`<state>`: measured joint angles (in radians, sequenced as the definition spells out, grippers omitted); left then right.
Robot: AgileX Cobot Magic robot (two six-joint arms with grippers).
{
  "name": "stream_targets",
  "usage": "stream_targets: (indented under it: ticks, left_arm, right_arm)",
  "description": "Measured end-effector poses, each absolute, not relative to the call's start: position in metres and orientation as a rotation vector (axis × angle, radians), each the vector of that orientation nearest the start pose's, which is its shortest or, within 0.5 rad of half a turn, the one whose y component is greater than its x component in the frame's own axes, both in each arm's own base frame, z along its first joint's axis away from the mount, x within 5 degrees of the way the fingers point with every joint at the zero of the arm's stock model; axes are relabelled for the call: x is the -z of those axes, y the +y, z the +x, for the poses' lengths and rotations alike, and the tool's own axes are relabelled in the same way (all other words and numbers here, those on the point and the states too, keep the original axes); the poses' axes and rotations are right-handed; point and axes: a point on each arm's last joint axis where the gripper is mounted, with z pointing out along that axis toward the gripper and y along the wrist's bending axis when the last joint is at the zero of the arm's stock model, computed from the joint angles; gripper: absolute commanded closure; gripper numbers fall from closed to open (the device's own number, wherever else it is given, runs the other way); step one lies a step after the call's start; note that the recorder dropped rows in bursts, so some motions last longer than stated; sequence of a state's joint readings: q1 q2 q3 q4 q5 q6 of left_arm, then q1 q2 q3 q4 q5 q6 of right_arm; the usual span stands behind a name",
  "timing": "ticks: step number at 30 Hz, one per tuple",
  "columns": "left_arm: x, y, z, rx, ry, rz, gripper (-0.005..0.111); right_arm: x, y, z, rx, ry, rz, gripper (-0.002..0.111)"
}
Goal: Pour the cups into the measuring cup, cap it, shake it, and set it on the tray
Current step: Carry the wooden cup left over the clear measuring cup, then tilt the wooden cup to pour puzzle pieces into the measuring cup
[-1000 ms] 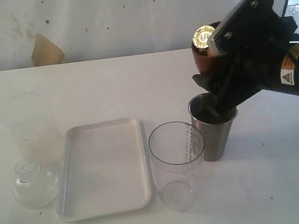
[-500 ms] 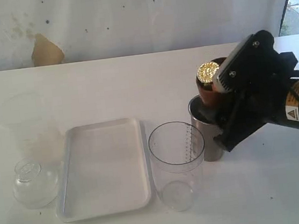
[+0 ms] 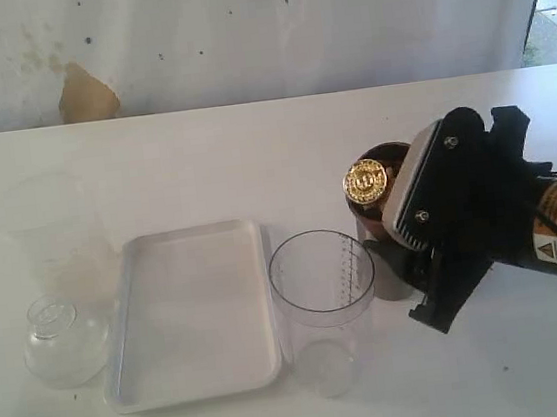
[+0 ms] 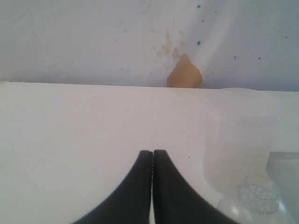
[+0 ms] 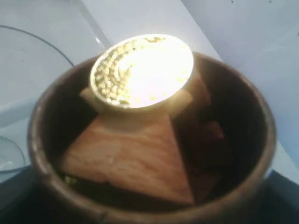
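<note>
Right claw (image 3: 404, 209) gripping the rounded brown wooden cup (image 3: 382, 161), which is tipped mouth-first towards the clear plastic measuring cup (image 3: 325, 304).

Inside the wooden cup I see a shiny embossed gold disc (image 5: 142, 70) resting on a pale grainy wooden wedge (image 5: 131, 158). Just under the cup stands the tapered stainless-steel tumbler (image 3: 387, 275), partly hidden by the claw and close beside the upright measuring cup with its dark graduation marks. Next along the white worktop (image 3: 252, 151) lies the flat white tray (image 3: 186, 234) with rounded corners, then a frosted plastic container (image 3: 50, 234) and a clear domed lid (image 3: 62, 339). My left claw (image 4: 152, 161) is pressed shut on nothing, near the frosted container.
</note>
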<state>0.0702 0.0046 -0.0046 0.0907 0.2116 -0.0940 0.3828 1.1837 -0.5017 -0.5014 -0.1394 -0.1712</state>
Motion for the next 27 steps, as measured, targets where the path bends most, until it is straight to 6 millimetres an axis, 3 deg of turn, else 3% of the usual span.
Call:
stream_targets:
  ticks: [27]
  left_arm:
    - [-0.195, 0.006, 0.056, -0.065, 1.693, -0.078, 0.106]
  right_arm:
    - [-0.251, 0.095, 0.219, 0.285, 1.551, -1.258, 0.108]
